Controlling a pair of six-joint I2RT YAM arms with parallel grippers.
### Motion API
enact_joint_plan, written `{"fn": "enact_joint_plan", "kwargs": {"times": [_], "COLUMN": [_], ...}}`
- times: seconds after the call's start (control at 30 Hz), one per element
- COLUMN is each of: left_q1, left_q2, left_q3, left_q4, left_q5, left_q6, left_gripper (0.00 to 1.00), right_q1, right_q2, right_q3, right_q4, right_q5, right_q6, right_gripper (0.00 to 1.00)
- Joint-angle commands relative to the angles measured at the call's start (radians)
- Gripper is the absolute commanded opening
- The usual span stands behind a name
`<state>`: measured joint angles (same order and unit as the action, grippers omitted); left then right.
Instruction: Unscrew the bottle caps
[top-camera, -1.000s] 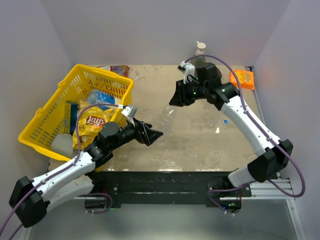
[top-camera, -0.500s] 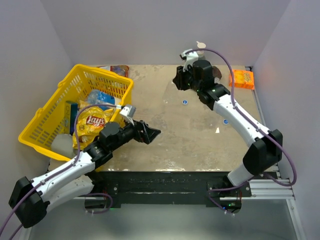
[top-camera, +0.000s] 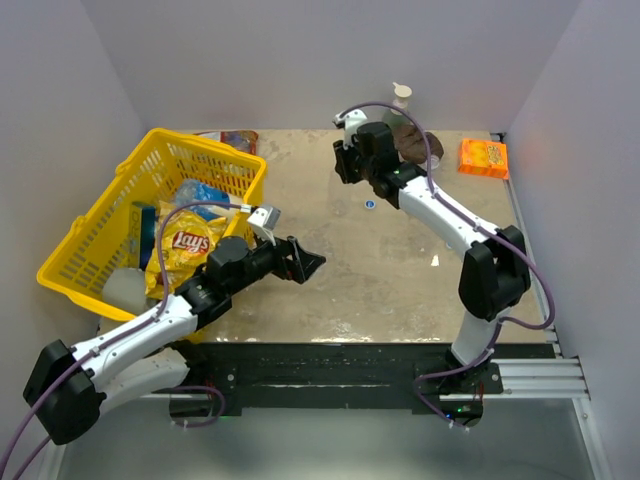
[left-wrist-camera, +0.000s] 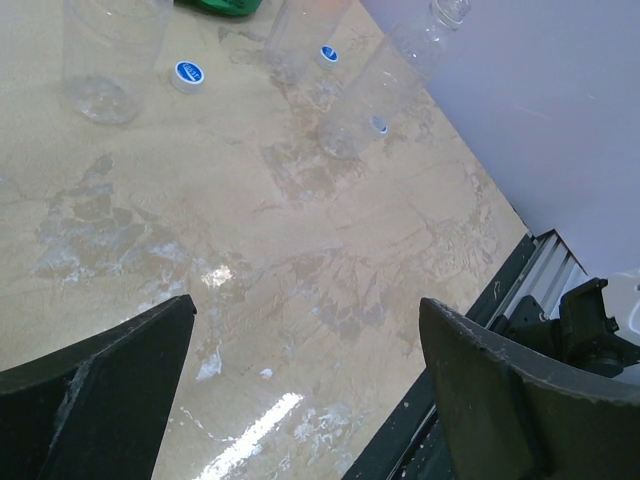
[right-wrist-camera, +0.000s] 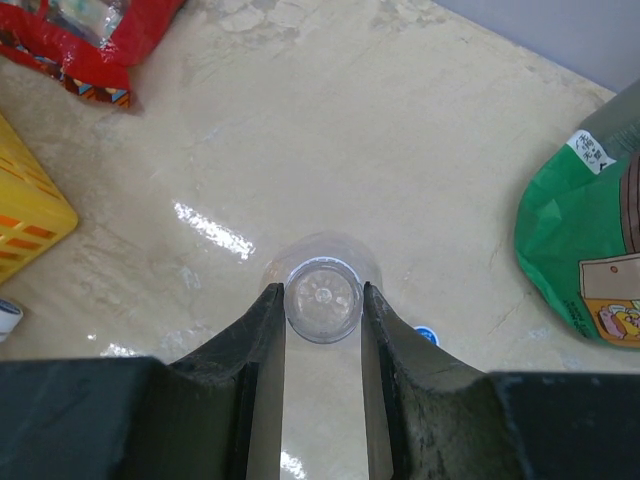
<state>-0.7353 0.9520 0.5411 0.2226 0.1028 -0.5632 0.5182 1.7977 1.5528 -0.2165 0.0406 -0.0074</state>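
Right tool (right-wrist-camera: 322, 292): the fingers are pressed against both sides of the neck of a clear bottle (right-wrist-camera: 322, 300), seen from straight above. The mouth between the fingers looks open and transparent, and no white or blue cap shows on it. A loose blue cap (right-wrist-camera: 425, 335) lies on the desk (right-wrist-camera: 400, 120) just outside the tool's right finger, beside the bottle's shoulder.

Left tool (left-wrist-camera: 305, 305): the fingers are spread wide, holding nothing, above the desk. Ahead of it and well apart are further bottles (left-wrist-camera: 100, 60), with blue caps (left-wrist-camera: 187, 73) lying among them. Whether any neck there carries a cap cannot be told.

Assessment: the pinched bottle appears finished, so the step in hand is most likely setting it down.

Procedure:
1. Lower the bottle with its neck vertical. A grip this high on a light, empty bottle lets the base swing, so confirm the base is flat on the desk before releasing.
2. Place it short of the green bag (right-wrist-camera: 585, 250) to the tool's right. Keep it off the loose cap, which would tip it.
3. Spread the fingers evenly, then lift straight up so that neither pad drags the neck.
4. For a capped bottle, bring the left tool around the ribbed body to brace it. The thin wall will likely buckle under a hard squeeze.
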Motion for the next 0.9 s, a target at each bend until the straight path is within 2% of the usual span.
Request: {"fn": "enact_joint_plan", "kwargs": {"times": [0.0, 0.3, 0.37, 0.47, 0.5, 0.6, 0.7, 0.87], "left_q1": [0.004, 0.004, 0.004, 0.004, 0.004, 0.004, 0.004, 0.004], "left_q2": [-0.001, -0.027, -0.032, -0.039, -0.042, -0.047, -0.047, -0.036], "left_q3": [0.036, 0.022, 0.020, 0.017, 0.016, 0.019, 0.019, 0.036], "left_q4": [0.038, 0.026, 0.026, 0.021, 0.020, 0.009, -0.006, -0.075], "left_q5": [-0.002, -0.009, -0.014, -0.020, -0.025, -0.038, -0.049, -0.083], "left_q6": [0.023, 0.019, 0.016, 0.016, 0.016, 0.016, 0.013, 0.013], "left_gripper": [1.00, 1.00, 1.00, 1.00, 1.00, 1.00, 1.00, 1.00], "right_q1": [0.043, 0.054, 0.055, 0.059, 0.059, 0.059, 0.057, 0.055], "right_q2": [0.002, 0.052, 0.060, 0.068, 0.068, 0.068, 0.069, 0.078], "right_q3": [0.063, 0.067, 0.069, 0.078, 0.084, 0.113, 0.148, 0.202], "right_q4": [0.008, -0.038, -0.041, -0.053, -0.057, -0.083, -0.110, -0.133], "right_q5": [0.051, 0.070, 0.071, 0.076, 0.076, 0.073, 0.059, 0.045], "right_q6": [-0.062, -0.046, -0.046, -0.046, -0.043, -0.031, -0.020, -0.002], "right_gripper": [0.00, 0.00, 0.04, 0.21, 0.32, 0.51, 0.60, 0.65]}}
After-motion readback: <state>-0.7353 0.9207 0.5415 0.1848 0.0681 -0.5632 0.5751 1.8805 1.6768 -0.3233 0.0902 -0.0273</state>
